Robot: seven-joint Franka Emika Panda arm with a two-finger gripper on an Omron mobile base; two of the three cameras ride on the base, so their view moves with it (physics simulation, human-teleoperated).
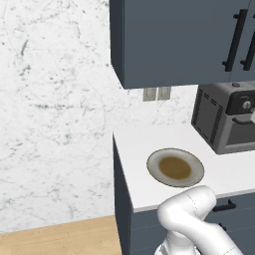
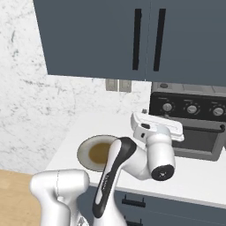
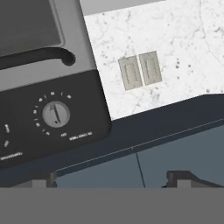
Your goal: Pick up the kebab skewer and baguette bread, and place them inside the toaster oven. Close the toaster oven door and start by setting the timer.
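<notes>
The toaster oven (image 2: 187, 126) sits at the back of the white counter (image 1: 149, 142) with its door (image 3: 26, 30) shut, so the timer (image 3: 55, 114) is the thing in hand. It is a small round silvery knob on a dark panel — stiff and smooth, I'd guess, best pinched across its rim. The gripper (image 3: 109, 177) hovers just before it, jaws spread wide, empty. A glazed brown plate (image 1: 175, 168) lies nearby.

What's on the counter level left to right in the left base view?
Marble wall → plate → toaster oven.
</notes>
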